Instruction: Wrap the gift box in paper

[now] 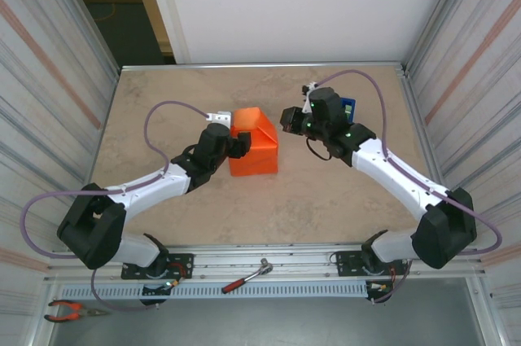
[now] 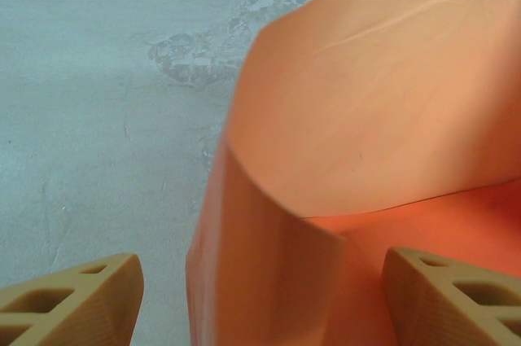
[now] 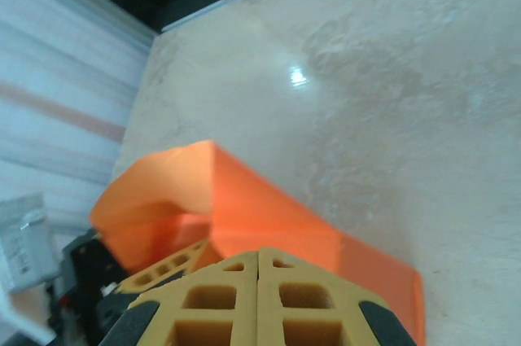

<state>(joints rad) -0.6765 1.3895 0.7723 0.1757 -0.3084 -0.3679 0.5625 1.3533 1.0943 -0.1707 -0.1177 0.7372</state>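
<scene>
Here, the left pincer (image 1: 238,146) has its jaws apart, straddling a folded corner of the paper (image 1: 259,155), probably to steady or pinch that fold; the paper, bright matte orange, sits between and just ahead of its fingers as a blocky bundle with one flap standing up; the gift box is hidden, presumably inside; further right, the right pincer (image 1: 286,118) hangs just beside the bundle, jaws together on something thin, probably tape, likely ready to press the flap down.
</scene>
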